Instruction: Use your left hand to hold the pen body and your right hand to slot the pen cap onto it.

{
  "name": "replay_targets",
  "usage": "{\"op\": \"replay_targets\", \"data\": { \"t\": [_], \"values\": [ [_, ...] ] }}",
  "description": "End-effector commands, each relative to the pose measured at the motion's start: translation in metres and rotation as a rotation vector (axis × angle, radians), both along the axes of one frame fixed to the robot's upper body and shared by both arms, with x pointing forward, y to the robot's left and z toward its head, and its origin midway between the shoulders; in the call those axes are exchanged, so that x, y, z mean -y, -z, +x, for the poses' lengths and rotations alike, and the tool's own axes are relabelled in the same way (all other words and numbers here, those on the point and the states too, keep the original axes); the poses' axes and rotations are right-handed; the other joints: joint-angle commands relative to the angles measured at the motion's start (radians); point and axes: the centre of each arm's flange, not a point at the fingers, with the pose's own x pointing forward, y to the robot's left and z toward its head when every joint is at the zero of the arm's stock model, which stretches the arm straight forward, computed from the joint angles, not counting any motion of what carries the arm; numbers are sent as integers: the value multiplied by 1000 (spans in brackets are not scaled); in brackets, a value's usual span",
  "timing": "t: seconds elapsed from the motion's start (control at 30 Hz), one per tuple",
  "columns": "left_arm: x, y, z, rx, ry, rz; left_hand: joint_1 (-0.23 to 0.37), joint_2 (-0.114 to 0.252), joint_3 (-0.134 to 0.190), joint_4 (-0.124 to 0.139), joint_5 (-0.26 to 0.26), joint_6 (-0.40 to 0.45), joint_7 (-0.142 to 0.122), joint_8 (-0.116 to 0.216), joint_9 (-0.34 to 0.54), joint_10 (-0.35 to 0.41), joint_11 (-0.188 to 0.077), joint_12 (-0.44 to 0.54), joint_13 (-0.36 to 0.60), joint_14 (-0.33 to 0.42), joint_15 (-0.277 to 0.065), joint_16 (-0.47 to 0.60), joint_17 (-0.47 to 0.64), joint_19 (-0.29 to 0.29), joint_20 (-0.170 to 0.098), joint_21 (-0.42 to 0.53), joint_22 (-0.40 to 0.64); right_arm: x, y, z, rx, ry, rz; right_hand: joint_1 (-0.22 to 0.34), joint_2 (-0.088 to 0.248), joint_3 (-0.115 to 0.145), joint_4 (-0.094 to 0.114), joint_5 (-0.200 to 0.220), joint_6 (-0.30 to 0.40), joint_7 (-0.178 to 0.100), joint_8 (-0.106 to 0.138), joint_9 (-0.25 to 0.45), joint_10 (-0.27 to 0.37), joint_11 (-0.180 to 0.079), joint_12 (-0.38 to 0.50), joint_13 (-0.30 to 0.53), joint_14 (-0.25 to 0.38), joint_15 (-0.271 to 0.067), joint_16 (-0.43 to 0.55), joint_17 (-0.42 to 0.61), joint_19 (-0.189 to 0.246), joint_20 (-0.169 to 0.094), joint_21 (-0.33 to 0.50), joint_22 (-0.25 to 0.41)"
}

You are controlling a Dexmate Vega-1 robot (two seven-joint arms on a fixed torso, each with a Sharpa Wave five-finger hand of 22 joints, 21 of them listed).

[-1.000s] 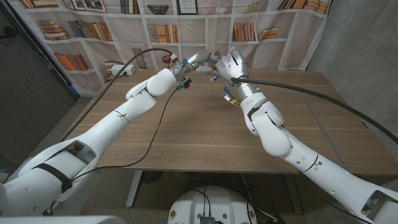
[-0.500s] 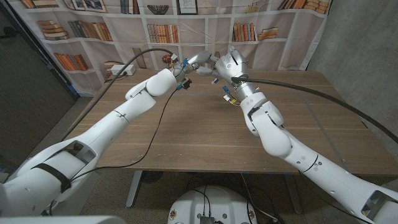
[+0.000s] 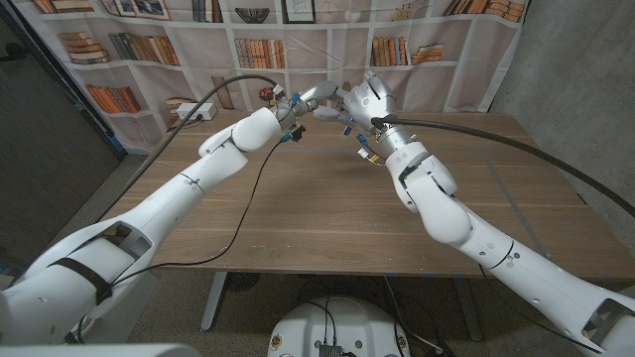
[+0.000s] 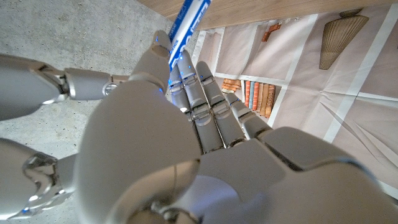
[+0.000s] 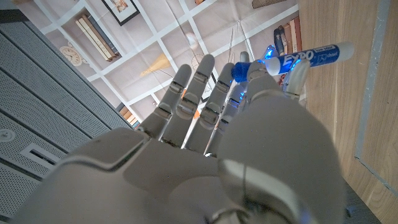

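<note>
Both hands meet in the air above the far edge of the brown wooden worktop [image 3: 298, 198], arms stretched forward. Left hand [image 3: 310, 101] grips the white marker pen body with blue lettering [image 4: 187, 20], fingers closed around it. Right hand [image 3: 359, 99] pinches the blue pen cap [image 5: 241, 70] at the pen's end, its other fingers extended.

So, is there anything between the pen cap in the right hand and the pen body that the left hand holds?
Nothing visible. The right hand has the blue pen cap right at the end of the pen body, which the left hand grips.
</note>
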Motion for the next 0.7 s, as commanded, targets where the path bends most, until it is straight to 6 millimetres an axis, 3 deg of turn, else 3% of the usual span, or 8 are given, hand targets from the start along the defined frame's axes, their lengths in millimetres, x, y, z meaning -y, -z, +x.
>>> {"op": "replay_targets", "data": {
  "t": [0.03, 0.47, 0.7],
  "values": [
    [-3, -1, 1, 10, 1, -16, -1, 3, 185, 178, 5, 2, -7, 10, 7, 9, -32, 7, 26, -5, -91, 3, 5, -2, -77, -2, -1, 4, -6, 2, -43, 8, 6, 29, 45, 37, 34, 2, -18, -1, 3, 2, -17, -1, 6, -2, -14, -91, 2, 1, -1, -146, 7, -1],
    [-4, -2, 1, 30, -10, -21, -6, 2, 193, 180, 6, 2, -13, 10, 9, 5, -30, 11, 34, -6, -92, 8, 9, -3, -74, -1, -1, 6, -11, 2, -87, -1, 12, 12, 48, 73, 32, 1, -46, -4, 5, 4, -52, -2, 3, -3, -47, -89, 2, 1, -7, -145, -14, -2],
    [-3, -2, 1, 26, -10, -22, -9, 1, 197, 181, 6, 4, -14, 10, 8, -2, -36, 10, 37, -7, -91, 9, 10, -3, -74, -1, -1, 5, -9, 2, -85, -8, 7, 14, 46, 78, 29, 0, -44, -2, 6, 2, -48, -2, 5, -3, -43, -90, 5, 2, -4, -145, -14, -2]
  ]
}}
